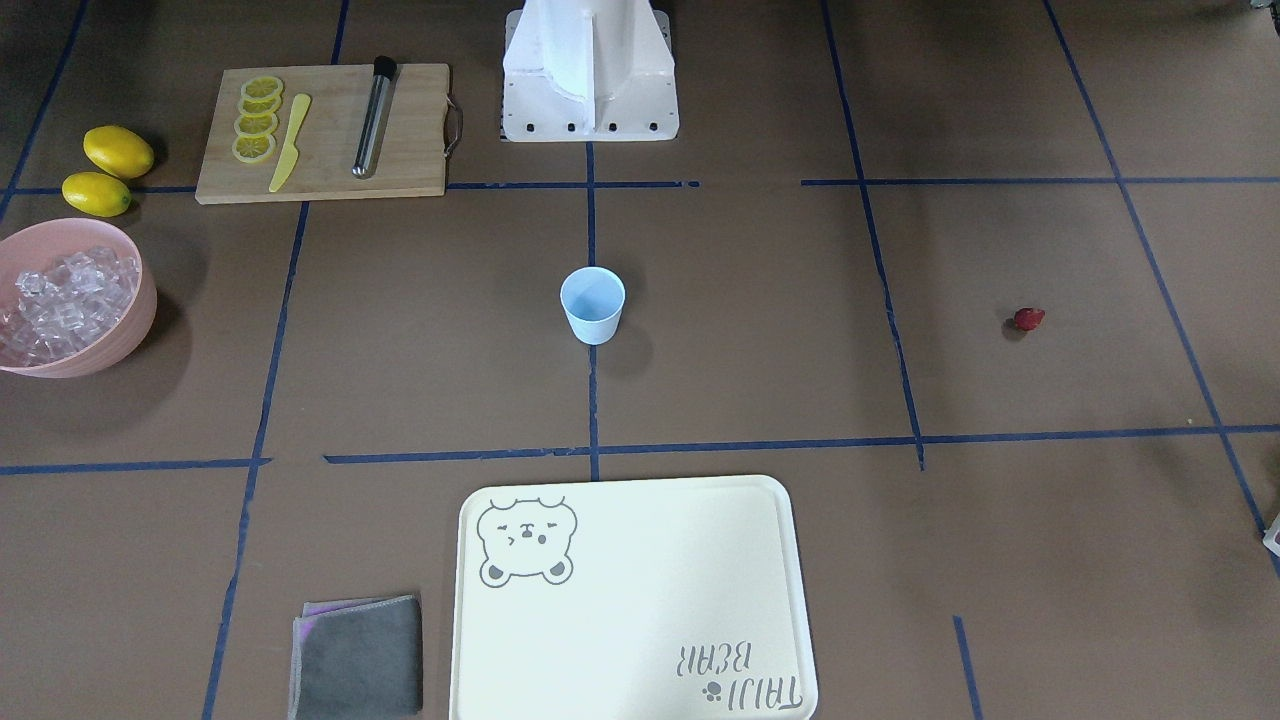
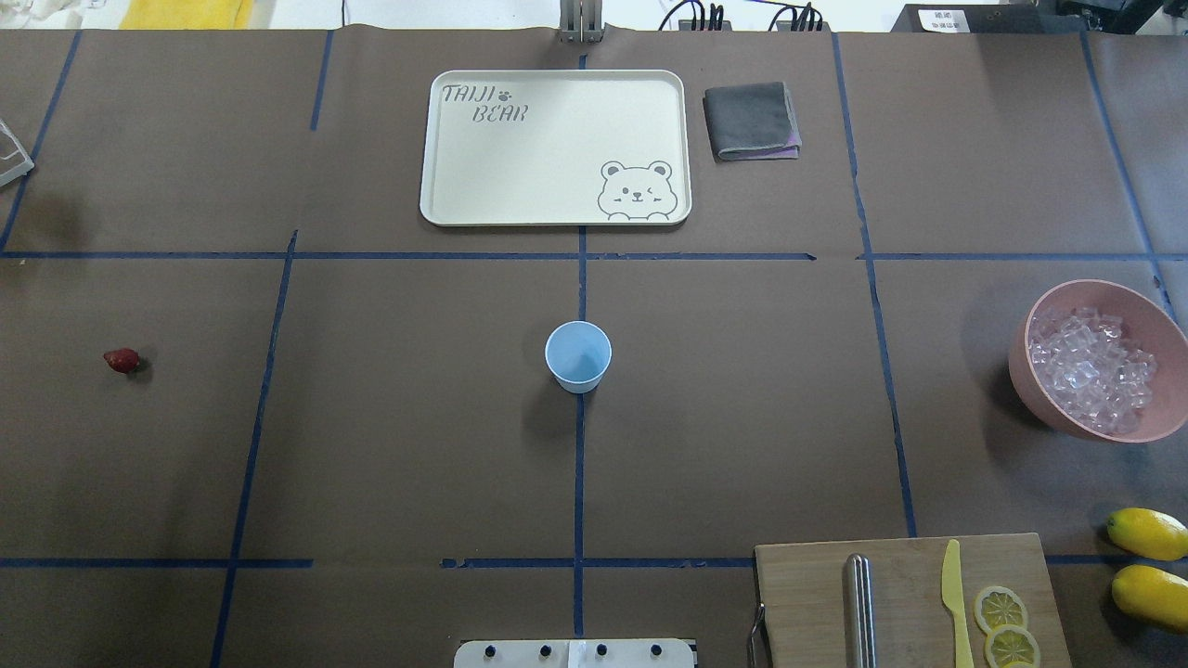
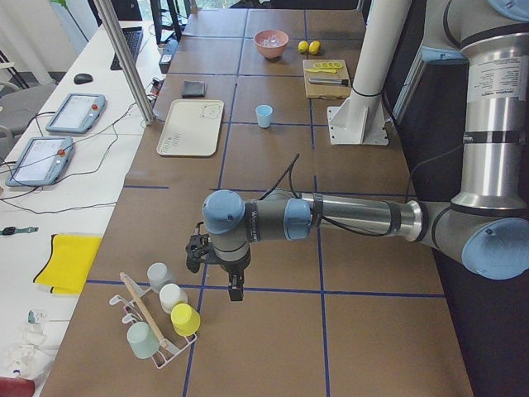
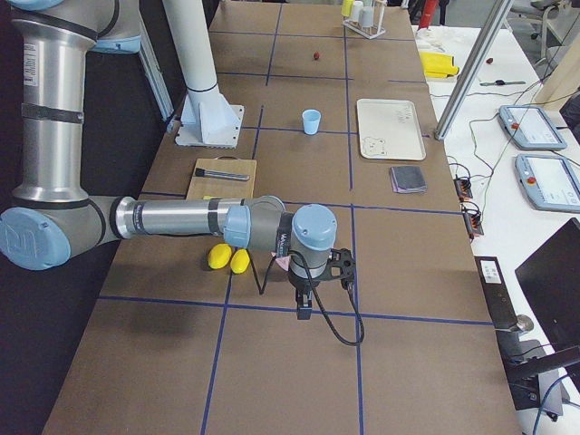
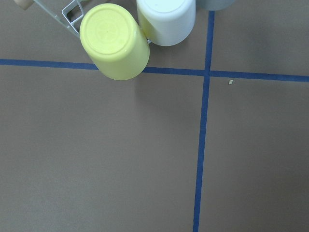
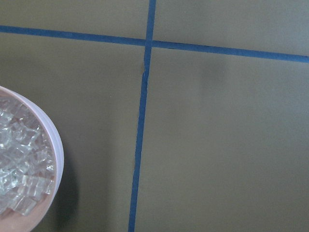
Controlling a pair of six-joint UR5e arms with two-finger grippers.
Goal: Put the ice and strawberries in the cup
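Observation:
The pale blue cup stands upright and empty at the table's middle, also in the overhead view. One dark red strawberry lies alone far on my left side, and it also shows in the front view. The ice is heaped in the pink bowl at my far right, and its edge shows in the right wrist view. My left gripper hangs over the table's left end, far from the cup. My right gripper hangs past the bowl at the right end. I cannot tell whether either is open or shut.
A cream tray and a grey cloth lie at the far side. A cutting board holds lemon slices, a yellow knife and a metal tube. Two lemons lie beside it. A rack with upturned cups stands by the left gripper.

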